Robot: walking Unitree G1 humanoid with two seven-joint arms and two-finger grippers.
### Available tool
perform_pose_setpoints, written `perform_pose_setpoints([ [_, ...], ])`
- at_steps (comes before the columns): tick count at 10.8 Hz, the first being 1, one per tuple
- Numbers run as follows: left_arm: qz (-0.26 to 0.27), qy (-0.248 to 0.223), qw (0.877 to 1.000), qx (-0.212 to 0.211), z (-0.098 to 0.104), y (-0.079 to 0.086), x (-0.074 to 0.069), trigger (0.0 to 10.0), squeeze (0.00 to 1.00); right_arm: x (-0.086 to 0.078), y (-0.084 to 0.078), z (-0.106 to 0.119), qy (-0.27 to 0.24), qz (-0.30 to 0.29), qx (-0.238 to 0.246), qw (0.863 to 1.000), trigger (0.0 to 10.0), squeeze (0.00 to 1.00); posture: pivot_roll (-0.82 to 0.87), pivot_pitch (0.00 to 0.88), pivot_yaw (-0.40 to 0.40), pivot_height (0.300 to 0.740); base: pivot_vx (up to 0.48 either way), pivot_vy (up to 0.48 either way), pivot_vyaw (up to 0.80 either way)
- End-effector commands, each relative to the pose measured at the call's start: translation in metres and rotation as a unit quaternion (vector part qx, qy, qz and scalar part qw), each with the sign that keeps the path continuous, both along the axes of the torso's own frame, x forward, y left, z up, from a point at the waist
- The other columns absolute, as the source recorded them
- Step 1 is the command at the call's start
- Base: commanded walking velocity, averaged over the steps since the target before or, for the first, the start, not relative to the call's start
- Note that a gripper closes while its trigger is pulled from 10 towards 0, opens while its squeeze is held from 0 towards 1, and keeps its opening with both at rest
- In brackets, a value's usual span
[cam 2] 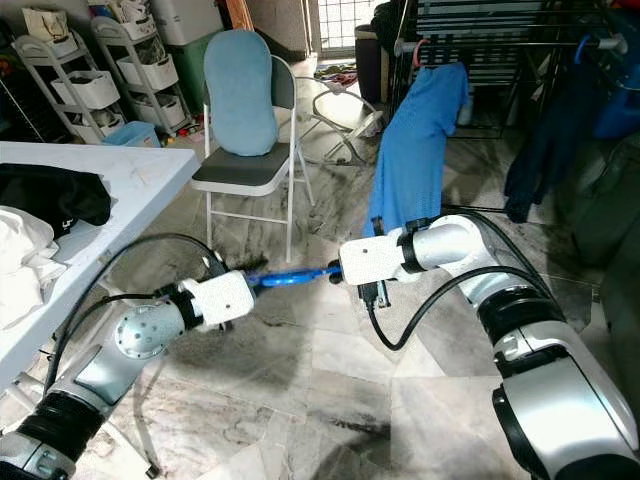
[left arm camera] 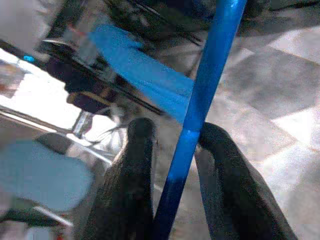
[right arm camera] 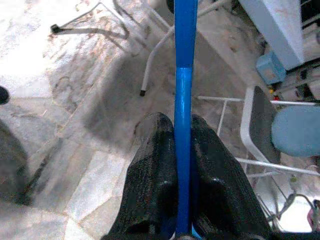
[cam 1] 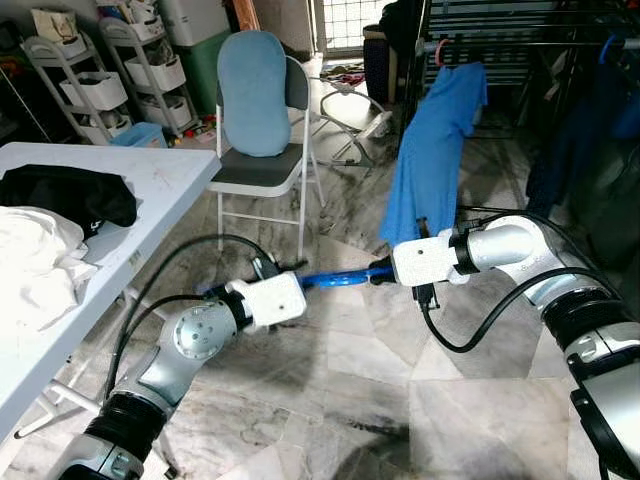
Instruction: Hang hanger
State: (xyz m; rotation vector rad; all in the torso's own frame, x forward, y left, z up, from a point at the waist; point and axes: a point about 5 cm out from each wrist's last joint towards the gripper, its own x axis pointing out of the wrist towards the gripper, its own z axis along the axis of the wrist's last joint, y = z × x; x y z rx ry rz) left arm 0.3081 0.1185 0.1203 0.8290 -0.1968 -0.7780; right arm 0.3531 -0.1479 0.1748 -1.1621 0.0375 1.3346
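**Blue hanger held by the right gripper, the left open around it, over the floor**

The hanger [cam 1: 340, 277] is blue and lies roughly level in mid-air above the marble floor [cam 1: 330, 400], spanning the gap between the two arms. It sits in front of the folding chair [cam 1: 262, 165] and below the blue shirt [cam 1: 432, 150] that hangs on the rack [cam 1: 520, 42].

The right gripper [right arm camera: 183, 145] has its jaws clamped on the hanger: in the right wrist view the blue bar runs straight between the two black fingers [right arm camera: 150, 175], both pressed against it.

The left gripper [left arm camera: 172, 150] is open around the other end. In the left wrist view the bar crosses between its fingers [left arm camera: 137, 170] at a slant; the far finger touches it, while a narrow gap shows on the other side. Jaws are close around the bar, but not shut on it.

The white table [cam 1: 150, 190] stands on the robot's left, with a black garment [cam 1: 70, 195] and a white cloth [cam 1: 35, 255] on it. Shelving with bins [cam 1: 95, 85] stands behind it.
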Motion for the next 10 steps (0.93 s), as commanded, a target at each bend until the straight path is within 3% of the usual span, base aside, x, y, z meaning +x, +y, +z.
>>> perform_pose_setpoints([
  [1, 0.053, -0.071, 0.995, -0.044, 0.023, 0.015, 0.007, 10.0, 1.00, -0.001, -0.002, -0.009, 0.016, -0.008, -0.024, 1.000, 0.0, 0.00, -0.08, 0.000, 0.112, 0.740, 0.000, 0.000, 0.00],
  [3, 0.076, -0.086, 0.991, -0.071, 0.023, 0.020, 0.005, 10.0, 1.00, 0.005, -0.006, -0.016, -0.001, -0.055, -0.028, 0.998, 0.0, 0.00, -0.08, 0.000, 0.104, 0.740, 0.000, 0.000, 0.00],
  [5, 0.015, -0.042, 0.998, -0.043, 0.003, 0.017, -0.010, 10.0, 1.00, 0.010, -0.010, -0.025, -0.011, -0.115, -0.012, 0.993, 0.0, 0.00, -0.09, 0.000, 0.096, 0.740, 0.000, 0.000, 0.00],
  [7, 0.010, -0.031, 0.998, -0.046, -0.001, 0.022, -0.016, 10.0, 1.00, 0.009, -0.015, -0.034, -0.006, -0.143, -0.010, 0.990, 0.0, 0.00, -0.09, 0.000, 0.093, 0.740, 0.000, 0.000, 0.00],
  [8, 0.046, -0.033, 0.994, -0.096, 0.004, 0.032, -0.015, 10.0, 1.00, 0.008, -0.019, -0.045, 0.004, -0.185, 0.008, 0.983, 0.0, 0.00, -0.09, 0.000, 0.090, 0.740, 0.000, 0.000, 0.00],
  [9, 0.139, -0.030, 0.975, -0.171, 0.006, 0.045, -0.011, 10.0, 1.00, 0.006, -0.023, -0.058, 0.014, -0.250, 0.050, 0.967, 0.0, 0.00, -0.09, 0.000, 0.090, 0.740, 0.000, 0.000, 0.00],
  [10, 0.240, -0.013, 0.942, -0.235, -0.001, 0.059, -0.011, 10.0, 1.00, 0.003, -0.025, -0.069, 0.043, -0.318, 0.110, 0.941, 0.0, 0.00, -0.09, 0.000, 0.087, 0.740, 0.000, 0.000, 0.00],
])
